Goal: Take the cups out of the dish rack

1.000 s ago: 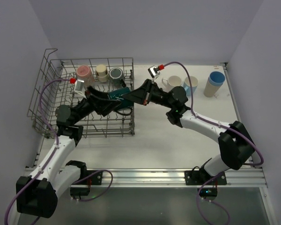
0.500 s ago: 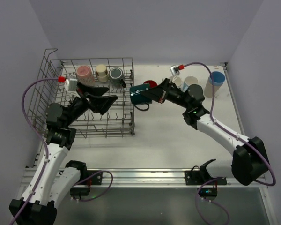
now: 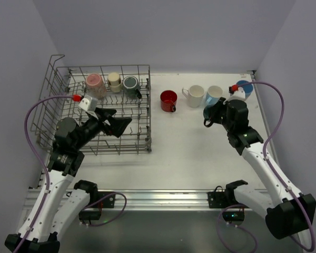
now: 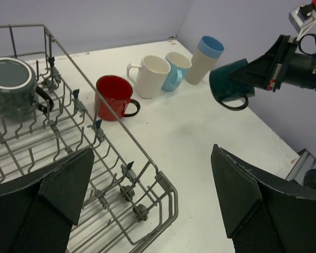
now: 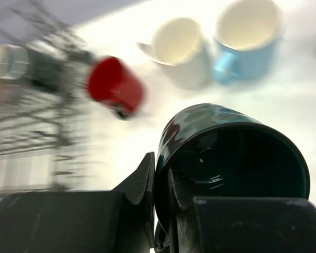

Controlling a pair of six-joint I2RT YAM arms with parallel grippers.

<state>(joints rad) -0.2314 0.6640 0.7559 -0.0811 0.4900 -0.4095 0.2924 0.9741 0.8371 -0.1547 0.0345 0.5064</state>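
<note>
Teal mug (image 4: 227,83) rightward — rim between jaws

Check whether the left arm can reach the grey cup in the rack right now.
Probably yes. The left gripper hangs open over the dish rack, and the grey cup in its far row has nothing above it.

White surface (image 3: 200,153): dish rack (image 3: 121,152) at 10 o'clock. Row from 12 to 2 o'clock: red mug (image 3: 168,100), white mug (image 3: 195,96), light blue mug (image 3: 214,95) just beside it, blue-topped tumbler (image 3: 247,86) at the corner.
</note>
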